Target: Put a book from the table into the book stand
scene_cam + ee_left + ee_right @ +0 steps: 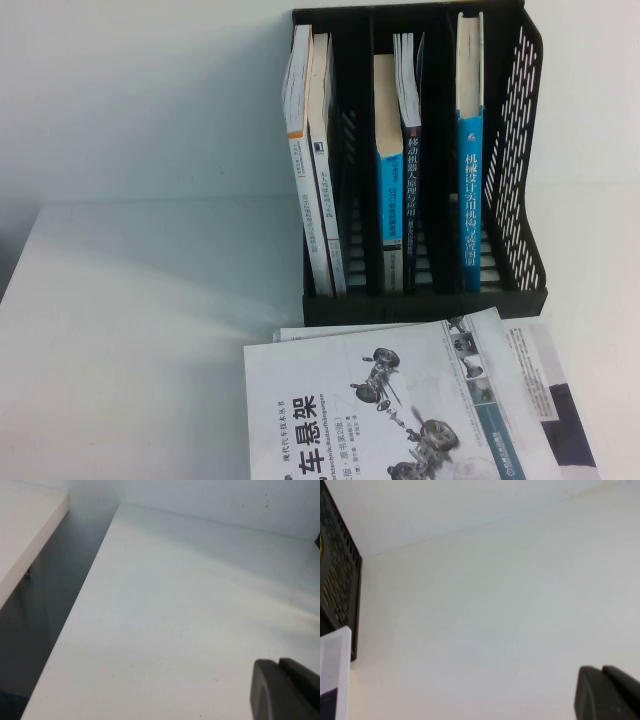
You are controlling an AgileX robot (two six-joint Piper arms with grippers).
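Currently, you have the book [400,400] lying flat on the counter [130,330] at the 6 o'clock edge of the high view, cover up, its lower part cut off by the frame. It rests on top of other printed material [560,400] that shows along its far edge and at its 3 o'clock side.

Directly at 12 o'clock from the book stands the book stand [520,150], its front lip just beyond the book's far edge. Note that all three slots are occupied: two white-spined books [312,180] lean in the 9 o'clock slot, a blue-and-white-spined book [388,180] and a dark-spined book [412,180] share the middle slot, and one blue-spined book [470,200] stands upright in the 3 o'clock slot. Free room remains beside the books in each slot.

Neither arm appears in the high view. You see the left gripper [285,690] only as a dark tip over bare counter near the counter's side edge; its jaws are together, with nothing between them. The right gripper [607,692] likewise shows only a dark tip over bare counter, with the stand's mesh side visible nearby; its jaws are together too.
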